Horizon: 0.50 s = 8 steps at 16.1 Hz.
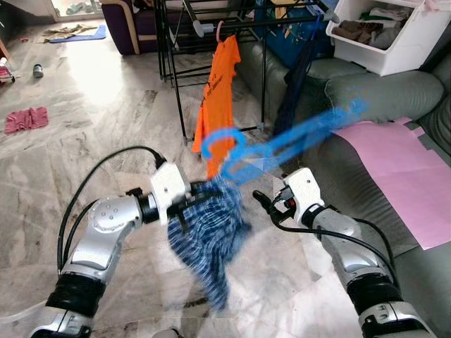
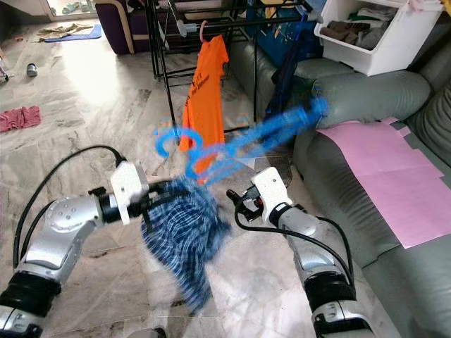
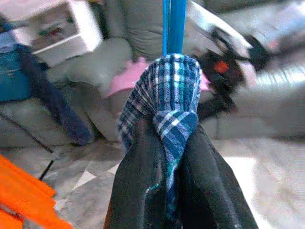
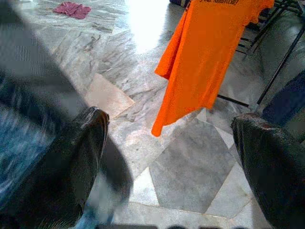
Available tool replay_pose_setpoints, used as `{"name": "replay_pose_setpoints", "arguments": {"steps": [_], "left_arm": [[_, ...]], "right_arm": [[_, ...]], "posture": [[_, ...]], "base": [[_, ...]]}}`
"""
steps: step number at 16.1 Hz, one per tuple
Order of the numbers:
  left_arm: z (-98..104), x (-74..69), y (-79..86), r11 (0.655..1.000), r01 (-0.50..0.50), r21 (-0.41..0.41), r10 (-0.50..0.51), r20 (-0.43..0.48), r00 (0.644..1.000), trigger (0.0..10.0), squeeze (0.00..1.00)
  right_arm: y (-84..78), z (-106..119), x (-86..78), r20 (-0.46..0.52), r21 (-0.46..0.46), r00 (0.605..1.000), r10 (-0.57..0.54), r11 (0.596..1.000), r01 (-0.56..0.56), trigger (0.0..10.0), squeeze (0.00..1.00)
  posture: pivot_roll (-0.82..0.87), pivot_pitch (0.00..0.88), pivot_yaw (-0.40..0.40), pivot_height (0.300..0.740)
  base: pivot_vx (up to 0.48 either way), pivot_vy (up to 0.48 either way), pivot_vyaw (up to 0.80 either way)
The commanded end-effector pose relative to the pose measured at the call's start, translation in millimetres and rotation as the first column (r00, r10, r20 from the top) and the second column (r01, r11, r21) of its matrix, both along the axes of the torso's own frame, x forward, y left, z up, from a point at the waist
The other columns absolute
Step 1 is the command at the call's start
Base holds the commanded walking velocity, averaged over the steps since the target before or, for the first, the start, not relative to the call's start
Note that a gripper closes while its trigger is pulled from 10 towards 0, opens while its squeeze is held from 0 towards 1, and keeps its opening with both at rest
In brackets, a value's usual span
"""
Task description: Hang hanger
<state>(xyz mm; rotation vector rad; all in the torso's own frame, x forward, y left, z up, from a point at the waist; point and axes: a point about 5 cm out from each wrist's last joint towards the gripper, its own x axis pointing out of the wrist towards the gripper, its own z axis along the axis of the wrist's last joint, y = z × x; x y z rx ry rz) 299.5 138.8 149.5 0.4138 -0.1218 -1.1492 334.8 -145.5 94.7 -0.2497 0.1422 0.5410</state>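
Observation:
A blue plastic hanger (image 1: 282, 141) carries a pair of blue plaid shorts (image 1: 211, 232) and is blurred by motion. My left gripper (image 1: 194, 201) is shut on the shorts' cloth; in the left wrist view its fingers (image 3: 138, 191) pinch the plaid fabric (image 3: 174, 100) below the hanger's blue bar (image 3: 174, 26). My right gripper (image 1: 264, 201) is open just right of the shorts, holding nothing; its fingers (image 4: 71, 162) stand wide apart. Beyond stands a black drying rack (image 1: 211, 21) with an orange T-shirt (image 1: 218, 91) hanging from it.
A grey sofa (image 1: 366, 91) runs along the right, with a pink sheet (image 1: 402, 169) on it and a white bin of clothes (image 1: 384, 32). Dark clothes (image 1: 296, 91) hang from the rack. A pink cloth (image 1: 27, 118) lies on the marble floor at the left.

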Motion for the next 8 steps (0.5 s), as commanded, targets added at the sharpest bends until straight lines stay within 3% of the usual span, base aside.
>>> {"name": "replay_pose_setpoints", "arguments": {"steps": [1, 3, 4, 5, 6, 8], "left_arm": [[1, -5.6, -1.9, 0.994, 0.075, 0.076, -0.078, 0.047, 0.996, 0.0, 0.0], [7, -4.1, -4.7, 0.991, 0.099, 0.093, -0.106, 0.08, 0.991, 0.0, 0.0], [13, -0.9, -8.3, 0.987, 0.114, 0.11, -0.126, 0.114, 0.985, 0.0, 0.0], [17, 2.3, -11.0, 0.987, 0.116, 0.115, -0.131, 0.139, 0.982, 0.0, 0.0], [21, 5.7, -14.3, 0.987, 0.119, 0.112, -0.137, 0.164, 0.977, 0.0, 0.0], [29, 9.7, -20.5, 0.985, 0.131, 0.112, -0.153, 0.208, 0.966, 0.0, 0.0]], "right_arm": [[0.3, 1, 0.4, -0.005, -0.01, 1.0, 0.019, 1.0, -0.019, 10.0, 1.0], [2.7, 0, -1.0, -0.023, 0.005, 0.998, 0.052, 0.999, -0.052, 10.0, 1.0], [6.8, -1, -4.1, -0.052, 0.033, 0.993, 0.102, 0.994, -0.101, 10.0, 0.53], [9.8, -3, -7.1, -0.074, 0.049, 0.987, 0.144, 0.989, -0.141, 10.0, 0.22], [13.1, -5, -11.4, -0.1, 0.063, 0.975, 0.198, 0.979, -0.193, 10.0, 0.0], [15.4, -10, -18.7, -0.144, 0.068, 0.951, 0.274, 0.961, -0.266, 10.0, 0.0]], "posture": [[0.08, 0.114, -0.079, 0.74], [0.08, 0.111, -0.077, 0.74], [0.08, 0.108, -0.076, 0.74], [0.08, 0.106, -0.077, 0.74], [0.07, 0.105, -0.076, 0.74], [0.07, 0.101, -0.076, 0.74]], "base": [[0.0, 0.0, 0.0], [0.0, 0.0, 0.0], [0.0, 0.0, 0.0], [0.0, 0.0, 0.0], [0.0, 0.0, 0.0], [0.0, 0.0, 0.0]]}}
